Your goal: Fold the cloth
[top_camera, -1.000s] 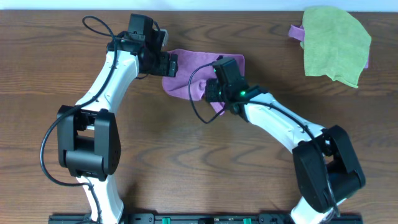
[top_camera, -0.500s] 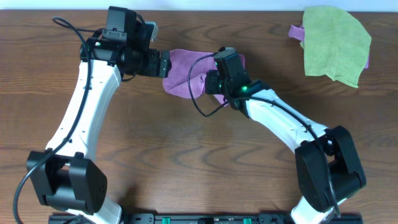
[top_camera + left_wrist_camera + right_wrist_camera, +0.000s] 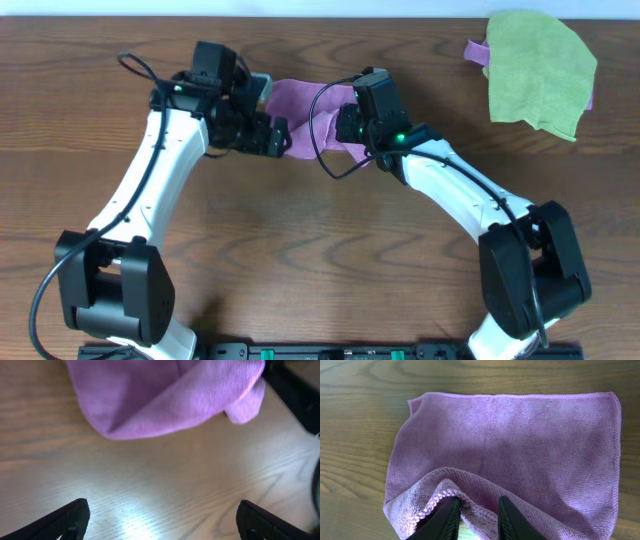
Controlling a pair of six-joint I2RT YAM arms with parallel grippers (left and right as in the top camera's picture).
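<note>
The cloth (image 3: 298, 98) lies at 12 o'clock on the table (image 3: 320, 250), between my two wrists. My right gripper (image 3: 475, 512) pinches its near hem: the fingers (image 3: 445, 517) stand close together with the edge folded up between them, and the rest of the cloth spreads flat toward 12 o'clock in that wrist view. My left gripper (image 3: 164, 517) hangs wide open over bare wood and holds nothing; the cloth's rounded edge (image 3: 160, 395) sits beyond its tips at 12 o'clock, apart from them. A green cloth (image 3: 538, 70) lies well apart at 2 o'clock.
</note>
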